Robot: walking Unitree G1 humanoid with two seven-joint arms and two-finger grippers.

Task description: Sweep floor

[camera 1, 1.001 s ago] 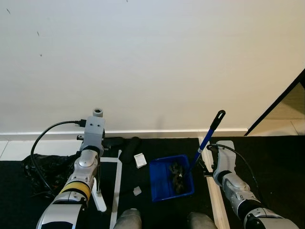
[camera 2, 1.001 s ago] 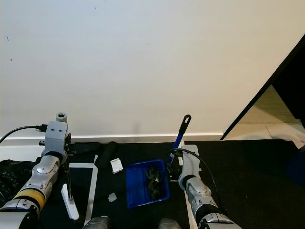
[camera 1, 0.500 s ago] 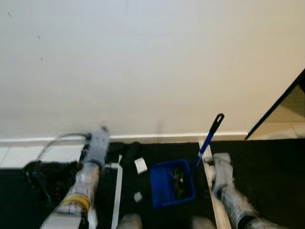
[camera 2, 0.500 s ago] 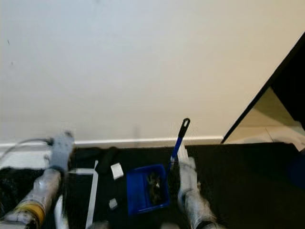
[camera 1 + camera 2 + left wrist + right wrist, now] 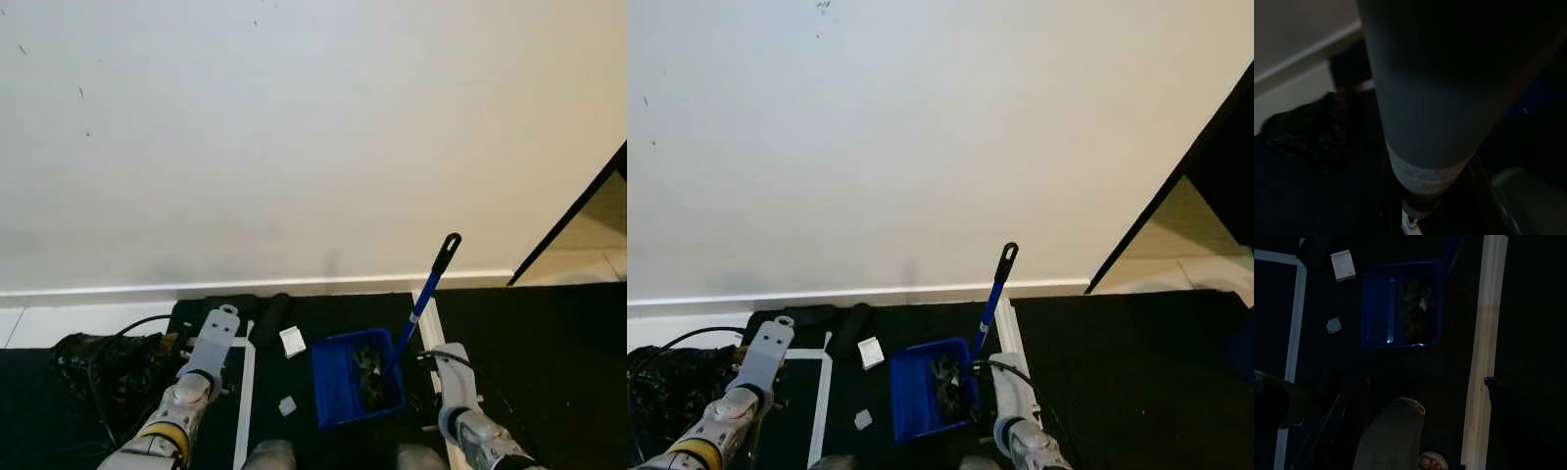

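The blue plastic dustpan, holding dark debris, sits on the black floor near two white scraps, and a careless arm swing could tip it; neither pincer's opening can be judged.

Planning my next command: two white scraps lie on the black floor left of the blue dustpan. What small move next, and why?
Probably sweep the nearer white scrap rightward into the blue dustpan. It lies loose just left of the pan, which already holds dark debris; the larger scrap lies nearer the wall.
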